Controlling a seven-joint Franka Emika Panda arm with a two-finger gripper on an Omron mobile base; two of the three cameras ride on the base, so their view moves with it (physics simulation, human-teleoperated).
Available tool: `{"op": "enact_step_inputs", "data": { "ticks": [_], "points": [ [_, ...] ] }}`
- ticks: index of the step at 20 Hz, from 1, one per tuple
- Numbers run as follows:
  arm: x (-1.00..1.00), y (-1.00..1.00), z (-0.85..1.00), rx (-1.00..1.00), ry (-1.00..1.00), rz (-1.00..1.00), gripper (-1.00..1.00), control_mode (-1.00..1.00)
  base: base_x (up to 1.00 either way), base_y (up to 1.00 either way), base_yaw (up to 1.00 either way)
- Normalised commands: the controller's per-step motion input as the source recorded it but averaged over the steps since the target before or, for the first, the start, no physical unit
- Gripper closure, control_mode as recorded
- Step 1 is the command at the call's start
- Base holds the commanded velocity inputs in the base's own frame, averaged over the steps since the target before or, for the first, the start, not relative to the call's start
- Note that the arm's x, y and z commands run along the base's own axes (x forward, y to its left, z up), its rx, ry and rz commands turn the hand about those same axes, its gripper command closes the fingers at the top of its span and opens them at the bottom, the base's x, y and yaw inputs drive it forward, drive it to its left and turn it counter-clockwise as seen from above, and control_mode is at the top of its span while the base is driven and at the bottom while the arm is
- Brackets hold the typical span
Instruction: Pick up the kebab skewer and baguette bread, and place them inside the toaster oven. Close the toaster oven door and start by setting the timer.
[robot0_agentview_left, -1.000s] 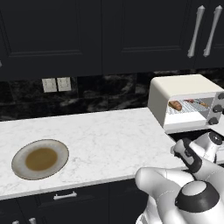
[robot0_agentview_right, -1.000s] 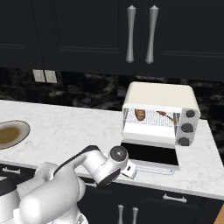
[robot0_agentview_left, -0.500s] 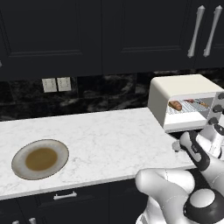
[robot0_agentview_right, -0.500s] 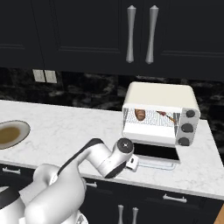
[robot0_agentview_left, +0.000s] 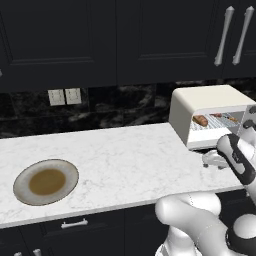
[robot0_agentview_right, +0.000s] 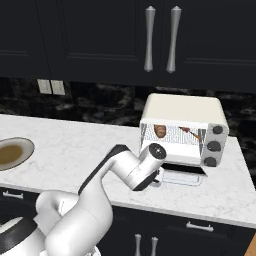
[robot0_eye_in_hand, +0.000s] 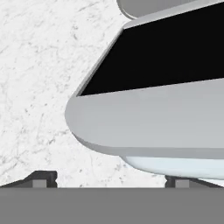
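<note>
1. Pincer (robot0_eye_in_hand: 109, 180) spread wide, pinching nothing, both dark tips low at the front edge of the bench (robot0_agentview_left: 125, 155), close against the partly raised toaster oven door (robot0_eye_in_hand: 175, 65).
2. Door tilted partway up ahead of the oven mouth, dark glass panel uppermost, pale silver handle (robot0_eye_in_hand: 148, 127) along its outer edge, just beyond the tips.
3. White arm (robot0_agentview_right: 125, 167) bent low in front of the toaster oven (robot0_agentview_right: 182, 107), wrist level with the door.
4. Cream-white oven near the right end of the bench, back toward the wall, cavity exposed, wire rack inside.
5. On the rack: baguette bread (robot0_agentview_right: 160, 131) toward the left side, kebab skewer (robot0_agentview_right: 190, 133) toward the right, lying slantwise; apart from each other.
6. Three dark knobs (robot0_agentview_right: 214, 146) stacked down the oven's right front strip.
7. Toward the left front corner of the bench: round plate (robot0_agentview_left: 46, 181) with pale rim and brownish centre, well apart from the oven.
8. White marble bench top with grey veining; dark drawer fronts with silver pulls below its front edge.
9. Behind: black marbled backsplash (robot0_agentview_left: 120, 107) carrying a pale double outlet plate (robot0_agentview_left: 65, 96).
10. Above: dark wall cabinets (robot0_agentview_left: 125, 40), paired silver bar handles (robot0_agentview_right: 160, 39) over the oven.
</note>
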Motion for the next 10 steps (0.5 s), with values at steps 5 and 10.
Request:
{"op": "enact_step_inputs", "data": {
  "ticks": [5, 10],
  "points": [
    [0.59, 0.30, 0.01, -0.18, -0.39, -0.05, -1.00, -1.00, 0.00, 0.00, 0.00],
    [0.68, 0.43, 0.02, -0.17, -0.45, -0.07, -1.00, -1.00, 0.00, 0.00, 0.00]
  ]
}}
